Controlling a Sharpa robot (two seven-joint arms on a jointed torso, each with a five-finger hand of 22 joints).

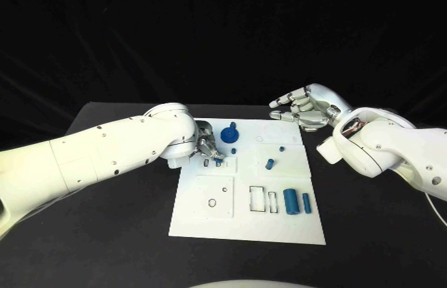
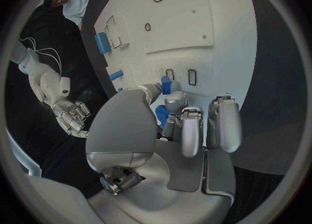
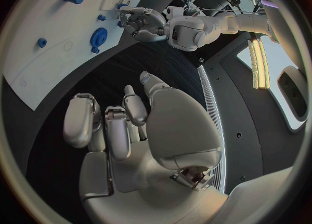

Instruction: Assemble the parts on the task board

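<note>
- Task board (image 1: 280,220), a white plate, lies in the middle of the black table (image 1: 112,236), its long sides running from the near edge toward the far edge.
- Left hand (image 1: 208,147) is over the board's left edge, about halfway along it. Its fingers (image 2: 192,130) are curled down onto a small blue part (image 2: 166,84) beside two small slots; whether they actually grip it I cannot tell.
- Right hand (image 1: 303,108) hovers off the board, just past its far right corner, fingers loosely bent and apart with nothing in them.
- Blue gear-shaped part (image 1: 229,133) sits near the board's far edge, just beside the left hand.
- Two blue cylinders (image 1: 297,202) lie side by side toward the near right corner.
- Two smaller blue pegs (image 1: 270,164) are near the board's middle, toward its right edge.
</note>
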